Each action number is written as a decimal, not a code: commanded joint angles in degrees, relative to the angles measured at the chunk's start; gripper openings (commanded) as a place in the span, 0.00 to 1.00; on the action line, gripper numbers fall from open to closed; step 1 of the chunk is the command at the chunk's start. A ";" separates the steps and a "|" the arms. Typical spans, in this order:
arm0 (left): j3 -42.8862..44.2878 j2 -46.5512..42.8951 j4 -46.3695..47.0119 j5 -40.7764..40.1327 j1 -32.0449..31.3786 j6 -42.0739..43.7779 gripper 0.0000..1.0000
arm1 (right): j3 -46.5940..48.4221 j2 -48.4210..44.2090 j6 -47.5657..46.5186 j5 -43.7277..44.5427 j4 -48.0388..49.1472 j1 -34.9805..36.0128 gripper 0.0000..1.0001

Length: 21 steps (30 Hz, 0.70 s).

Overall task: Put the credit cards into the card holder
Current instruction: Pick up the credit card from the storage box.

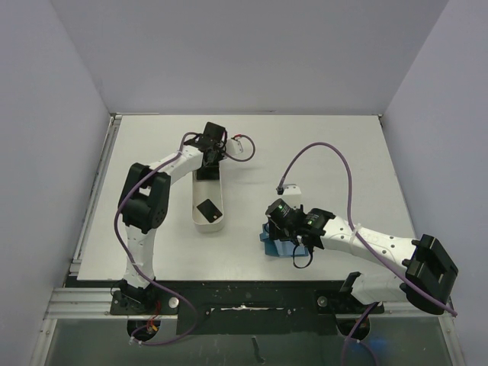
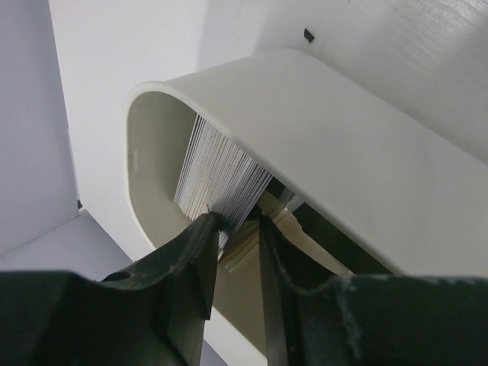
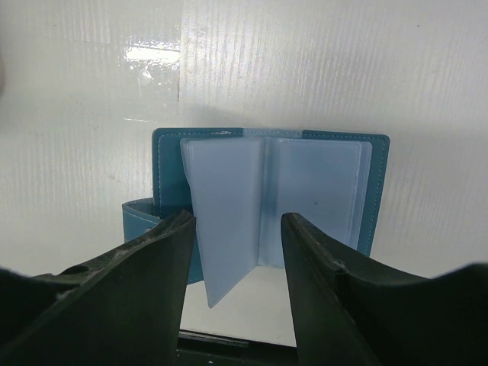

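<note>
The teal-blue card holder (image 3: 375, 191) lies open on the table, its clear sleeves (image 3: 313, 198) showing. My right gripper (image 3: 236, 252) is open just above its near edge, one finger on each side of the sleeves. In the top view it shows partly under that gripper (image 1: 270, 242). My left gripper (image 2: 235, 229) is open by a narrow gap, low inside the far end of the long white tray (image 2: 305, 99). Its tips are at the edges of a stack of cards (image 2: 221, 171). One black credit card (image 1: 207, 207) lies flat in the tray's near half.
The white tray (image 1: 195, 206) runs front to back at the table's left centre. A purple cable (image 1: 335, 152) loops over the table and ends at a small white block (image 1: 290, 187). Another cable (image 1: 242, 149) lies beside the left wrist.
</note>
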 commanded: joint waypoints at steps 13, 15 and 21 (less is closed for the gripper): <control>3.23 -3.91 -1.29 -2.60 -0.81 -1.47 0.10 | 0.76 -2.41 1.13 1.99 0.31 0.36 0.50; 3.90 -4.55 -3.07 -2.23 -0.85 -2.51 0.04 | 0.84 -2.77 1.01 2.09 0.38 0.36 0.50; 4.38 -7.82 -6.27 -1.00 -1.33 -5.39 0.00 | 0.96 -3.01 1.08 2.35 0.52 0.39 0.50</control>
